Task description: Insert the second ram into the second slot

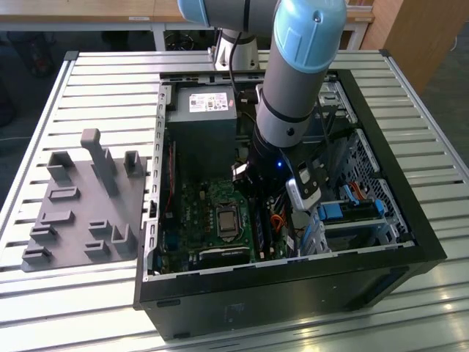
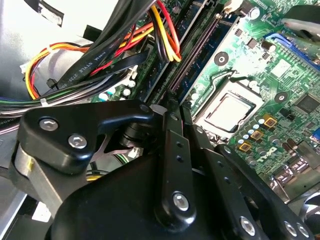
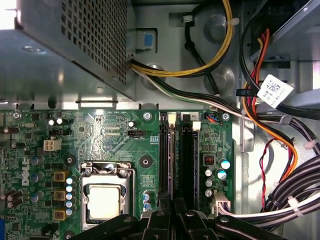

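Note:
My gripper (image 1: 250, 185) reaches down inside the open computer case (image 1: 410, 220), just above the green motherboard (image 1: 194, 213). In both wrist views its black fingertips (image 2: 169, 111) sit pressed together, directly over the long dark memory slots (image 3: 189, 160) beside the processor socket (image 3: 105, 200). One slot (image 2: 197, 50) runs away from the tips, its contact rows showing. Small white latches (image 3: 172, 119) mark the slots' far ends. The gripper (image 3: 172, 204) looks shut, with nothing blue between the fingers. The second ram is hidden or out of view.
A grey power supply (image 1: 201, 125) fills the back of the case. Bundles of black, yellow and red cables (image 3: 280, 150) run close beside the slots. Blue drive-bay latches (image 1: 352, 209) sit at the exterior view's right. A grey holder block (image 1: 84, 202) lies outside on the slatted table.

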